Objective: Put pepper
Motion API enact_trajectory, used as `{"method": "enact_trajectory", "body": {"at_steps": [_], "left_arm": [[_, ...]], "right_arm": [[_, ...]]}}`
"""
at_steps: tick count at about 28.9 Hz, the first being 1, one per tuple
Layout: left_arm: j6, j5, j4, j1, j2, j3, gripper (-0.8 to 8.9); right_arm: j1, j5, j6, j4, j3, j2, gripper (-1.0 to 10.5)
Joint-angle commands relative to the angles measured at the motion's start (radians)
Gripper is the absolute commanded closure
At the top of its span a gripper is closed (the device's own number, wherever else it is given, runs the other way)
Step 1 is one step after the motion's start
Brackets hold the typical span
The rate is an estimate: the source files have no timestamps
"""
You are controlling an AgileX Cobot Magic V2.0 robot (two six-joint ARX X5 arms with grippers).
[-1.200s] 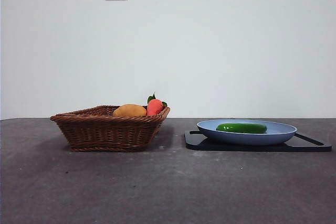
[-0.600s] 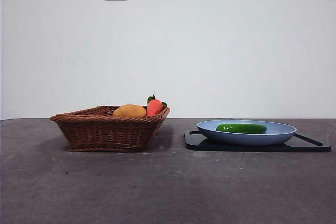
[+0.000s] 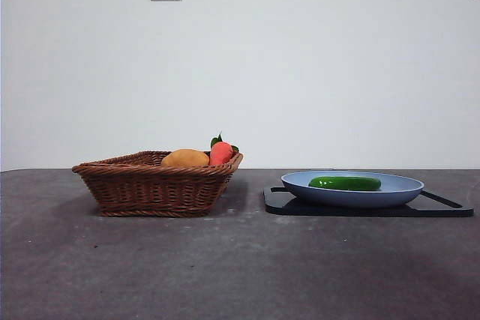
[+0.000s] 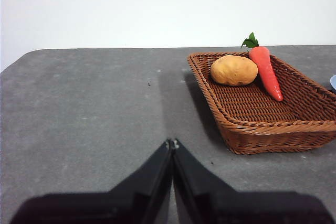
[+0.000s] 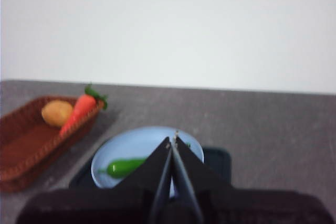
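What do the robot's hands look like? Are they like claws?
A bit like beaks. The left gripper has two flat black jaws that narrow to a point, like a triangle. The right gripper looks the same: two black wedge-shaped jaws, with a wide black body below. No cables or markings show. The arms themselves are out of sight.

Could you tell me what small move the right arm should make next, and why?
Probably open the right tool and lower it toward the pepper: the tool is shut and above the blue plate, where the pepper lies ungrasped.
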Motion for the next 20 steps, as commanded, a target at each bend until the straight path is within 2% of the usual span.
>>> {"method": "enact_trajectory", "body": {"at_steps": [1,5,12,20], "left_arm": [[-0.006,0.002,0.010,0.003,-0.005,-0.006,8.07],[-0.006,0.002,0.009,0.003,-0.005,-0.006,8.07],[-0.006,0.002,0.009,0.003,-0.005,-0.006,8.07],[-0.006,0.002,0.009,0.003,-0.005,-0.006,8.07]], "right_arm": [[0.000,0.022,0.003,0.013,-0.063,-0.051,9.4],[0.000,0.056,0.025,0.011,-0.140,-0.112,9.4],[0.000,0.056,0.059,0.011,-0.241,-0.182,9.4],[0.000,0.055,0.055,-0.061,-0.261,-0.183,9.4]]}}
